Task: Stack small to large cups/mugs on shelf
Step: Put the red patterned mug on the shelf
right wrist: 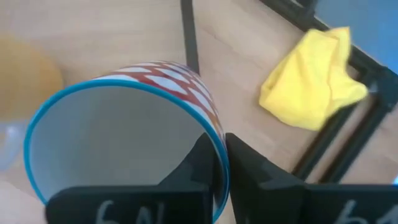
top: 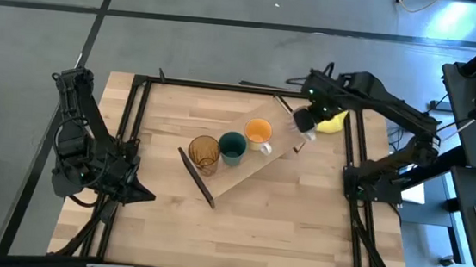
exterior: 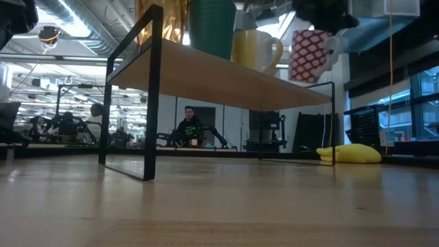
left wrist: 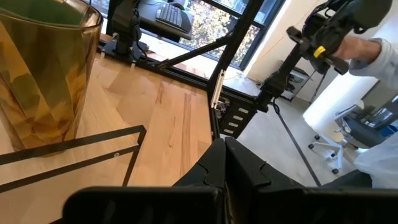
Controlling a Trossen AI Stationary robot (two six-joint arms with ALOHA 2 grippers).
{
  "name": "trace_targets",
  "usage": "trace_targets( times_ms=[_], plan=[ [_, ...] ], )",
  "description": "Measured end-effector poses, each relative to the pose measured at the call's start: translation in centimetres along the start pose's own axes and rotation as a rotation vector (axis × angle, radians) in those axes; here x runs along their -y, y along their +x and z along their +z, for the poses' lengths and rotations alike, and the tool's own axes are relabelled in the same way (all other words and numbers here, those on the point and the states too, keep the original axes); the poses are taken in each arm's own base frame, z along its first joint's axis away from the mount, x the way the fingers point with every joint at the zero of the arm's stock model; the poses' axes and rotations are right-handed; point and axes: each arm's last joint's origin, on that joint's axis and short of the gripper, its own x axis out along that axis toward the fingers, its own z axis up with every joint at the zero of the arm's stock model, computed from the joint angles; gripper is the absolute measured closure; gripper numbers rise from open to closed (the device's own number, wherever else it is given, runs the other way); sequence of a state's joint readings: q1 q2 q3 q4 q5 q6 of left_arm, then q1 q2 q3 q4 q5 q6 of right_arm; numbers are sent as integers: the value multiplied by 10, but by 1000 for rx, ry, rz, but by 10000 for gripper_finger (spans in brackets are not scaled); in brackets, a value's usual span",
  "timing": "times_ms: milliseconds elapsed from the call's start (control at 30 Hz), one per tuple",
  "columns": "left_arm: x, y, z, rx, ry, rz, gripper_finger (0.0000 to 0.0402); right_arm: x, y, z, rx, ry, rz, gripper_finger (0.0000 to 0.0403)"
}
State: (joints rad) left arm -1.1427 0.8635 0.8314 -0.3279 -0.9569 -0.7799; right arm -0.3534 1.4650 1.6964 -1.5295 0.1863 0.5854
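The light-wood shelf stands slantwise in the middle of the table. On it stand, in a row, the amber ribbed glass, the dark teal cup and the orange mug. My right gripper is shut on a white mug with a red pattern and a blue rim, at the shelf's far right end, beside the orange mug. My left gripper is shut and empty at the table's left, near the shelf's near end. My right gripper holds the patterned mug by its rim wall, one finger inside the mug and one outside. The fingers come from above, pointing down. The mug hangs about upright, mouth up, its base close over the shelf top; I cannot tell whether it touches.
A crumpled yellow cloth lies on the table at the far right, just beyond the shelf's end; it also shows in the low view. The black frame rails run along the table's edges. A person sits in the room behind.
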Motion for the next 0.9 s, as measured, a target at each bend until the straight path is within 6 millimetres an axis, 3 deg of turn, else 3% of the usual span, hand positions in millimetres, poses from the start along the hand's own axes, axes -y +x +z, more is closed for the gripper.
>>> trace_targets(
  times_ms=[400,600,900],
  plan=[
    [-5,7,4,11,-39,32,401,-24,42,39,-56,-182,70,378],
    [-6,9,5,12,-69,41,401,-31,45,56,-66,-228,164,378],
    [-8,11,7,21,-78,56,401,-15,32,62,-138,-241,125,376]
  ],
)
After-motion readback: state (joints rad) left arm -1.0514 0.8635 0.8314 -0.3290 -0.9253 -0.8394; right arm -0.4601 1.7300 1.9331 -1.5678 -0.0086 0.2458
